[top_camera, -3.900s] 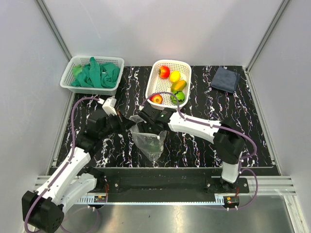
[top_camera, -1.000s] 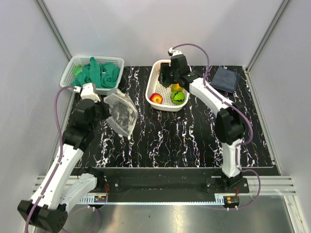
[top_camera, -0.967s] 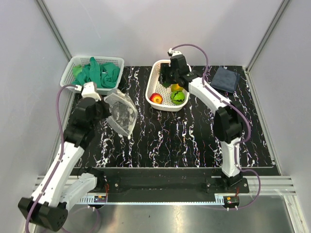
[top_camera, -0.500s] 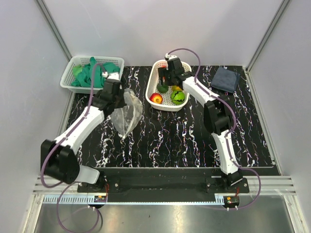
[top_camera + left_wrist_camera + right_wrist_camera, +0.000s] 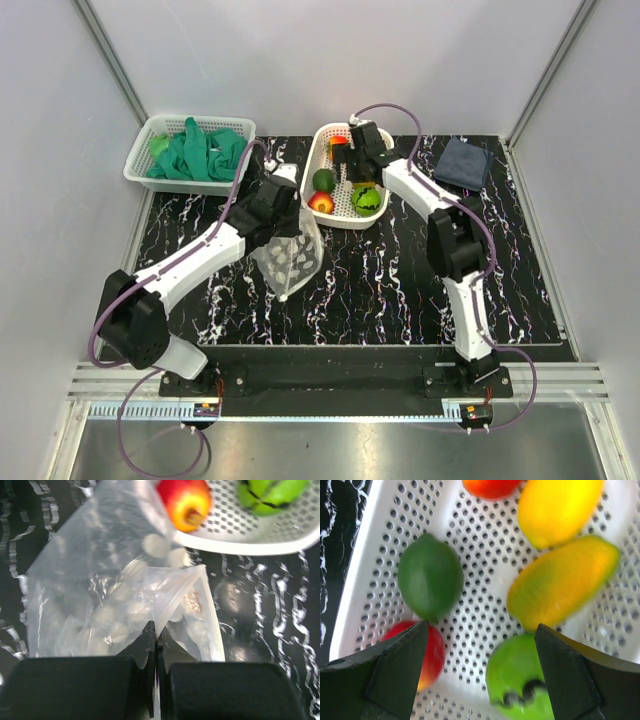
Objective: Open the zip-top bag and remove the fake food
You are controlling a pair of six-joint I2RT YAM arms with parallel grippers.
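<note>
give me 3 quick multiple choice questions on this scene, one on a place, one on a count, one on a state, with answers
1. Where does the dark green lime lie?
A. in the white basket
B. inside the zip-top bag
C. on the table

2. How many pieces of fake food does the right wrist view show in that basket?
A. three
B. six
C. nine

3. What is the left hand doing?
A. open above the basket
B. shut on the zip-top bag
C. open, resting on the table

Answers:
1 A, the lime sits on the basket's perforated floor.
2 B, two red, one yellow, one yellow-green and two green pieces show.
3 B, its fingers are pinched together on the bag's edge, and the bag hangs from it.
</note>
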